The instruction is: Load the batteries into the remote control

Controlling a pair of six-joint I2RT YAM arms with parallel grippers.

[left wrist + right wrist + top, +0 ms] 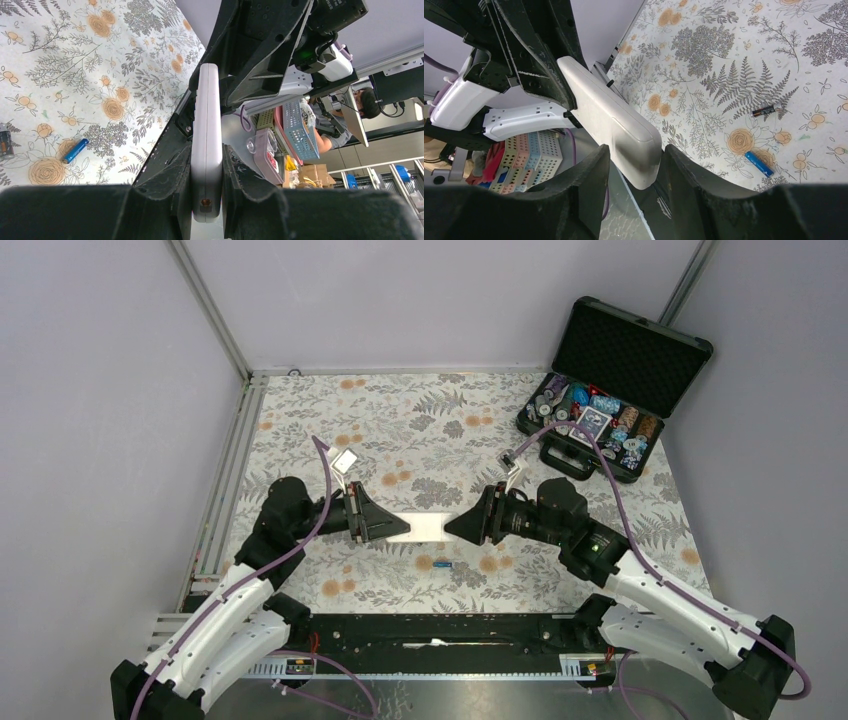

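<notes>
Our left pincer [398,528] is clamped on one end of the white remote control [425,527], raised off the bench [400,420]. Our right pincer [452,526] stands apart, straddling the other end.

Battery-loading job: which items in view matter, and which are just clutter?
Job:
- remote control, lifted off the table
- blue battery, loose on the table
- dark battery, loose on the table

Lying about:
- black case, lid open, far right corner
- poker chips inside it
</notes>
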